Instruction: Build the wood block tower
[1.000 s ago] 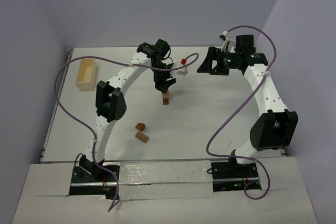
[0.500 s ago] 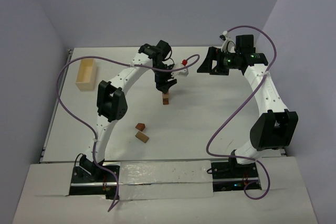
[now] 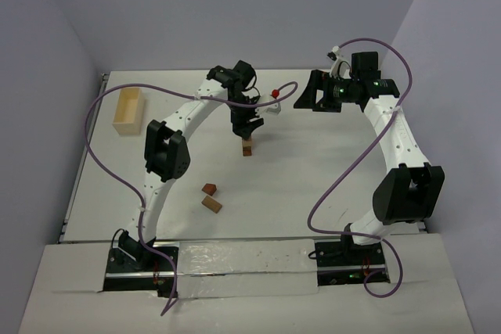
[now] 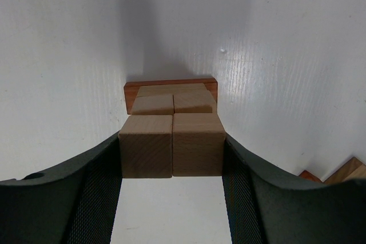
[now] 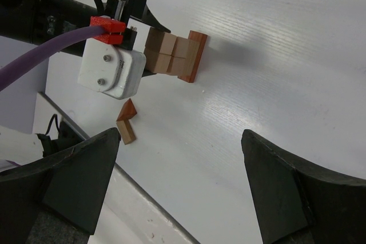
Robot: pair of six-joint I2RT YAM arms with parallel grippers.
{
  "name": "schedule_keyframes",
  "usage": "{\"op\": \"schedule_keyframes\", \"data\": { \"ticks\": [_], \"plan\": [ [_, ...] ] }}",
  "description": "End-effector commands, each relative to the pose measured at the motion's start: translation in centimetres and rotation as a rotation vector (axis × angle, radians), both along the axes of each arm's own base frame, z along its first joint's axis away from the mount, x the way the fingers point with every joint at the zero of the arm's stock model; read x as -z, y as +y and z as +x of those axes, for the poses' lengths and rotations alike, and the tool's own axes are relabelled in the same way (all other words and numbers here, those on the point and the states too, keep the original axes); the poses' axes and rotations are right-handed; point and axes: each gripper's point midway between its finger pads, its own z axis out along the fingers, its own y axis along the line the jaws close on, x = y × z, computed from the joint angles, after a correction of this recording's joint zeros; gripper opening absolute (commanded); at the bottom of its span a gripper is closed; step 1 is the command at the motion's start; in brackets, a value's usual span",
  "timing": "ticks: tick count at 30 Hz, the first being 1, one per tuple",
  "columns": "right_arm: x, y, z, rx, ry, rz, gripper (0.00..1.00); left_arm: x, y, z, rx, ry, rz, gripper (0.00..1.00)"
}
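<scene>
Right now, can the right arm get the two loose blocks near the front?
Perhaps: the right gripper is open and empty, but the tower and the left gripper are roughly between it and the loose blocks, and it's a stretch.

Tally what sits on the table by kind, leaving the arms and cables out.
Tower: 1
Loose wood blocks: 2
Pale wooden box: 1
Total: 4

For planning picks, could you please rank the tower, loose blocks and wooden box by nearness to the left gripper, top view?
1. tower, its top held in the left gripper, centre.
2. loose blocks, nearer the front, left of centre.
3. wooden box, far left.
</scene>
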Motion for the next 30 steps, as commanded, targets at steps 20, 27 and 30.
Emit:
{"op": "schedule_keyframes", "data": {
  "ticks": [20,27,30],
  "plan": [
    [-1.45,0.13,0.43,-0.02,-0.043,0.004,0.94,0.44,-0.92,-0.1,-0.014,0.001,-0.013,0.34],
    [-1.41,0.13,0.42,-0.02,-0.043,0.004,0.94,0.46,-0.9,-0.08,-0.02,0.003,-0.014,0.38],
    [-1.45,0.12,0.38,-0.018,-0.042,0.004,0.95,0.72,-0.84,-0.13,-0.02,0.006,-0.007,0.43]
  ]
}}
